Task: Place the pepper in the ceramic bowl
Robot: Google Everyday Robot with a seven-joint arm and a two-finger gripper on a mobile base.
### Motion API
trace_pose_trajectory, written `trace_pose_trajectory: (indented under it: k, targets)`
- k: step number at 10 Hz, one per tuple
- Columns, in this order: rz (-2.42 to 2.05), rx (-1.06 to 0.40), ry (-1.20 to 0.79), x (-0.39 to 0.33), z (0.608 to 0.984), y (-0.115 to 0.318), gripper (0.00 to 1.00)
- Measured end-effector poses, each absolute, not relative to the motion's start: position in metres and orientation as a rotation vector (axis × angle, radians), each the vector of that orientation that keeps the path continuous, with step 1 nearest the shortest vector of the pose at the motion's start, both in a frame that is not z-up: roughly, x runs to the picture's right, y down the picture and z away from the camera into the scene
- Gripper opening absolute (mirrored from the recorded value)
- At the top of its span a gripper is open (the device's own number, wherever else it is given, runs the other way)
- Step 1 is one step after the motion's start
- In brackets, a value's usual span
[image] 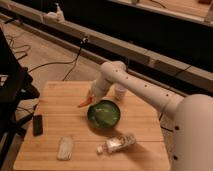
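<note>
The gripper (pixel 90 97) sits at the centre of the frame, at the end of the white arm (pixel 140 90) that sweeps in from the lower right, and it appears to be grasping the pepper (pixel 84 103), whose orange-red body pokes out below and to the left of the claw. The pepper's long axis runs diagonally, its tapered tip pointing toward the lower left and its thicker end tucked up at the gripper. The ceramic bowl (pixel 104 114) lies just to the lower right of the pepper; the near rim of the green dish looks very close to the claw, so the carry that remains is judged short, a small shift toward the lower right of the frame before release. Because the pepper's tip points away from the bowl, the thicker end would likely cross the rim first, and the tip could catch on the dark rim if the claw travels too low. The room is open: the wooden table (pixel 55 100) is bare between pepper and bowl. Other things stand well apart: a small white cup (pixel 120 92) just behind the bowl under the arm, a clear bottle (pixel 117 143) lying below the bowl, a pale sponge (pixel 65 148) at lower left, and a dark flat object (pixel 37 124) near the left edge.
</note>
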State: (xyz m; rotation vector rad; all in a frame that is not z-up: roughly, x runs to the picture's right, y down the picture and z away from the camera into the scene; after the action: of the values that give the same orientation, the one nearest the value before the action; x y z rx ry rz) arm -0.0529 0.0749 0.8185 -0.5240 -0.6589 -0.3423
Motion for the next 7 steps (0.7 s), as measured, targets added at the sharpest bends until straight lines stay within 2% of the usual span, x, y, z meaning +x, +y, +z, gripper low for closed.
trace_pose_trajectory:
  k: [1, 2, 4, 6, 7]
  targets:
    - [-0.273, -0.534, -0.638, -0.031, 0.806, 0.092, 0.25]
    - [-0.231, -0.539, -0.630, -0.019, 0.800, 0.102, 0.32]
    - [-0.099, -0.557, -0.609, 0.016, 0.785, 0.136, 0.56]
    - [-0.016, -0.557, -0.625, 0.029, 0.781, 0.159, 0.76]
    - [0.004, -0.551, -0.634, 0.031, 0.782, 0.164, 0.79]
